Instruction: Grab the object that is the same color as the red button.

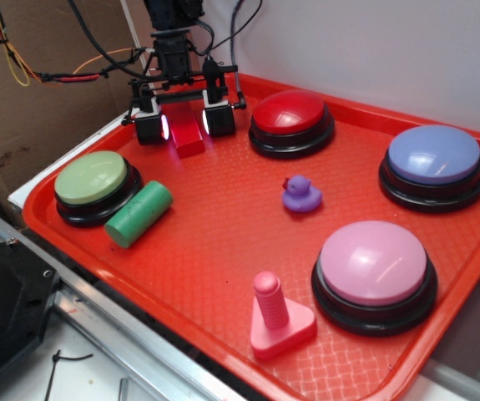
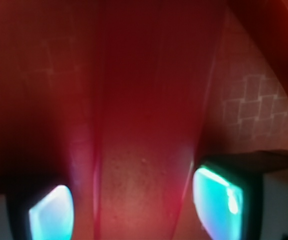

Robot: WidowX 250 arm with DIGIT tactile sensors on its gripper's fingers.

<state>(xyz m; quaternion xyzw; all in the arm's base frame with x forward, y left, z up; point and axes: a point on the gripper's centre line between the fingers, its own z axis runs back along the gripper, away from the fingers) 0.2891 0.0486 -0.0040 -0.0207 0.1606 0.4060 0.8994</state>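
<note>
Sitting between the hand's fingers, a glossy red block.

Red block, red button, grn cylinder, purple duck.

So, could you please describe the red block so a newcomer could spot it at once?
Start at the red tray and find the red button at its far edge. Just left of it, the gripper straddles the red block, the only loose red piece.
</note>
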